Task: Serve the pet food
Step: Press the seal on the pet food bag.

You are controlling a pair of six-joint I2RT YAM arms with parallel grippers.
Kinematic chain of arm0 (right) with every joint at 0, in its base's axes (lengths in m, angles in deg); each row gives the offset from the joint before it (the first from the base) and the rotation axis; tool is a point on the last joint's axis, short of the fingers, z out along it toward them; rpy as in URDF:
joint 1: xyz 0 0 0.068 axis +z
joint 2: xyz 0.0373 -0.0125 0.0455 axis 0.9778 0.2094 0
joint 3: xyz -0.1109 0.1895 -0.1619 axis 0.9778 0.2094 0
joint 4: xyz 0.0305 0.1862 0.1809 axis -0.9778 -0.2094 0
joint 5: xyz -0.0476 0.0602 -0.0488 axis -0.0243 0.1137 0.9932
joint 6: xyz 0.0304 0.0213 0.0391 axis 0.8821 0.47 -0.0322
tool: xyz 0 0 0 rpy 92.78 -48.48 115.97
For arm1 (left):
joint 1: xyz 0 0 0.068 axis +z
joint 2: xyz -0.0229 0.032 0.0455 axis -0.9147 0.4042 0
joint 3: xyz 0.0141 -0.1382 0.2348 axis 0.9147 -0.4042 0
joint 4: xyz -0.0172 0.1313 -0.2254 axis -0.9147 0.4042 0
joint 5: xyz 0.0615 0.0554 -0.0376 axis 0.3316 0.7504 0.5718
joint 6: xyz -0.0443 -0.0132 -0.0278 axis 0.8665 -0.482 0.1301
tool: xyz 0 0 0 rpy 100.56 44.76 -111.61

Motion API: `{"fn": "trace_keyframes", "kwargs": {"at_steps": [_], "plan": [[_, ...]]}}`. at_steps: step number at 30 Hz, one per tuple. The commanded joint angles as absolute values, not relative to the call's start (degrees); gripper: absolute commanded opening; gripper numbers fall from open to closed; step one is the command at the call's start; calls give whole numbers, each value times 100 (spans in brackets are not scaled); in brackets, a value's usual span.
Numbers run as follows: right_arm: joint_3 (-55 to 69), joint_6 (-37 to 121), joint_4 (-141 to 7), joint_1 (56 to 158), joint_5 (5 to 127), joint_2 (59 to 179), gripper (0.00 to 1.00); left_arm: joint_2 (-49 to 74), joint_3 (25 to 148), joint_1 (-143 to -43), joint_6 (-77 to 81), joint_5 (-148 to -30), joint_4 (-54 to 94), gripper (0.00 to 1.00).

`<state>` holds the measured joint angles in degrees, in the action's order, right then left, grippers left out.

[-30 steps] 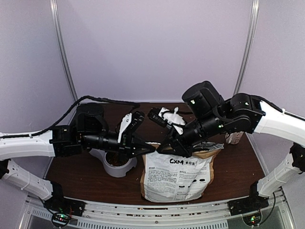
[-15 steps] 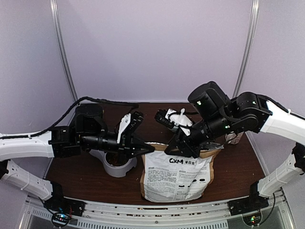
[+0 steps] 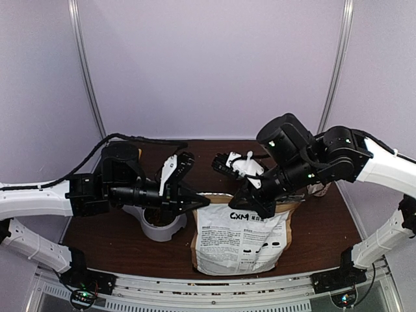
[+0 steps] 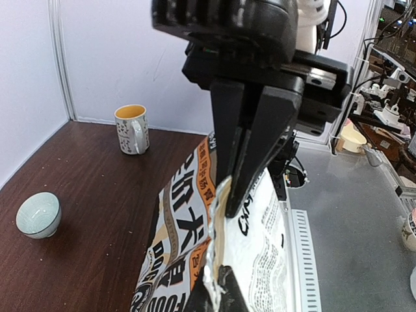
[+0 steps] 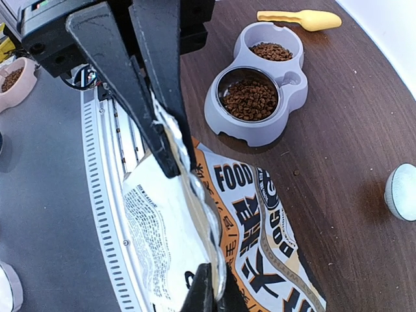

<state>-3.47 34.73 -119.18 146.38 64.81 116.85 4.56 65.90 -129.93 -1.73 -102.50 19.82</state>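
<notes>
1. At 6 o'clock on the worktop [image 3: 97, 244] the bag [image 3: 239, 239] stood upright. We saw the left claw [image 3: 199, 203] pinched fully closed on its top corner at 9 o'clock, and the right claw [image 3: 262, 209] clamped tight on the top edge at 3 o'clock.
2. The pet food [image 5: 250, 99] already lay in both wells of the double feeder [image 3: 162, 229], at the bag's 9 o'clock.
3. We judged the step to be handling the bag's mouth. Doing it well meant holding the left pinch still while the right one slid along the top edge, so the bag neither tipped nor spilled.
4. Only the right wrist view showed us the kibble plainly, and a yellow scoop [image 5: 300, 19] beyond the feeder. The left wrist view showed a mug [image 4: 131, 129] whole. From overhead, the arms covered most of the feeder.
</notes>
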Motion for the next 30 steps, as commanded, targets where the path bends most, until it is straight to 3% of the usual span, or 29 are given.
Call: {"fn": "trace_keyframes", "kwargs": {"at_steps": [1, 5, 10, 17, 25, 28, 30], "plan": [[-441, 3311, -12389, 14548, 7479, 11462, 0, 154, 6508, -12997, -133, -10198, 1688, 0], [-439, 3270, -12544, 14546, 7768, 11414, 0, 55, 6430, -12997, -141, -10117, 1686, 0], [-340, 3277, -12704, 14546, 8039, 11378, 13, -2, 6388, -12997, -141, -10081, 1692, 0], [-262, 3315, -12844, 14541, 8199, 11300, 16, -26, 6379, -12997, -158, -10050, 1690, 0], [-156, 3357, -12960, 14541, 8317, 11217, 16, -42, 6361, -12997, -167, -10021, 1711, 0], [-146, 3349, -12949, 14547, 8283, 11178, 2, -48, 6361, -12997, -164, -10004, 1710, 0], [-136, 3356, -12938, 14546, 8272, 11146, 0, -53, 6368, -12997, -168, -9982, 1721, 0]]}}
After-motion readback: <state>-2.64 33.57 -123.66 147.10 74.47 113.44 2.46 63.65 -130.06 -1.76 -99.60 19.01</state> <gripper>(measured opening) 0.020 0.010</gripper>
